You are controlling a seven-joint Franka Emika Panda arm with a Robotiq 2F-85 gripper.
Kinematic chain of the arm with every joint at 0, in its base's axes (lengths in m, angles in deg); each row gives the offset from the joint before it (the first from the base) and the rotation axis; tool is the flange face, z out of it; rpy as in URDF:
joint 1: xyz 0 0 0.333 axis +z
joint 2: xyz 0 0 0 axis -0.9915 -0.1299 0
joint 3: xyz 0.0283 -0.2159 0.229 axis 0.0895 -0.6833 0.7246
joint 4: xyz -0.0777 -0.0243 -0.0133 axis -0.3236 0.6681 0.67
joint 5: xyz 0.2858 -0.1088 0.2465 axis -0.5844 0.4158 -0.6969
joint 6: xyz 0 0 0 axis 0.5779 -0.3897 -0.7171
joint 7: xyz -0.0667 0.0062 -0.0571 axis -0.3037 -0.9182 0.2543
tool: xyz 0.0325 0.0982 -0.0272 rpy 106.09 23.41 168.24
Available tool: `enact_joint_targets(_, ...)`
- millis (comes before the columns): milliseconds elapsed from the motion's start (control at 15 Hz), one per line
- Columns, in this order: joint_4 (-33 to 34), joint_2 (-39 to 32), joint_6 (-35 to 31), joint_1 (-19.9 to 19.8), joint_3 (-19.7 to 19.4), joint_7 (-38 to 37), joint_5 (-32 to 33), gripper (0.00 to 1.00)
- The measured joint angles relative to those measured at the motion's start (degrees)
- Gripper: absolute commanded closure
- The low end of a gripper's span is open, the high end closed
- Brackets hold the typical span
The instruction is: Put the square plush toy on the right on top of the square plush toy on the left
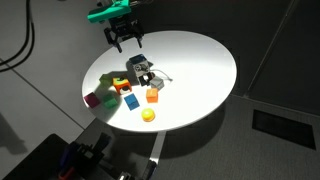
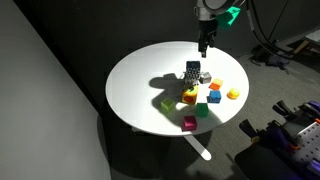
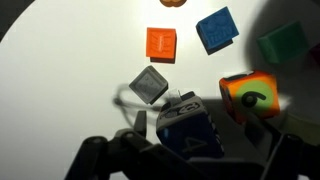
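Several plush cubes lie grouped on the round white table (image 1: pixel 200 60). In the wrist view a dark blue cube with a number on it (image 3: pixel 190 125) sits lowest, with a small grey cube (image 3: pixel 150 86) beside it, an orange cube (image 3: pixel 161 44) and a blue cube (image 3: pixel 217 29) beyond, and an orange-and-green cube (image 3: pixel 250 95) to the right. My gripper (image 3: pixel 190 146) is open and empty, high above the dark blue cube (image 1: pixel 138 67). In both exterior views the gripper (image 1: pixel 122 42) (image 2: pixel 203 46) hangs over the table's back part.
A green cube (image 1: pixel 105 100) and a magenta cube (image 1: pixel 91 100) lie near the table's edge, and a yellow ball (image 1: pixel 148 115) lies near the front. The table (image 2: pixel 140 75) stands on a dark floor with cables and equipment around it.
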Motion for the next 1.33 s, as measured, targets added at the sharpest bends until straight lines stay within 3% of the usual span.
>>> enact_joint_targets(267, -0.58, 2.04, 3.53, -0.01, 0.00, -0.26, -2.94, 0.00)
enact_joint_targets(1333, -12.88, 17.90, 5.50, -0.14, 0.08, -0.26, -8.39, 0.00)
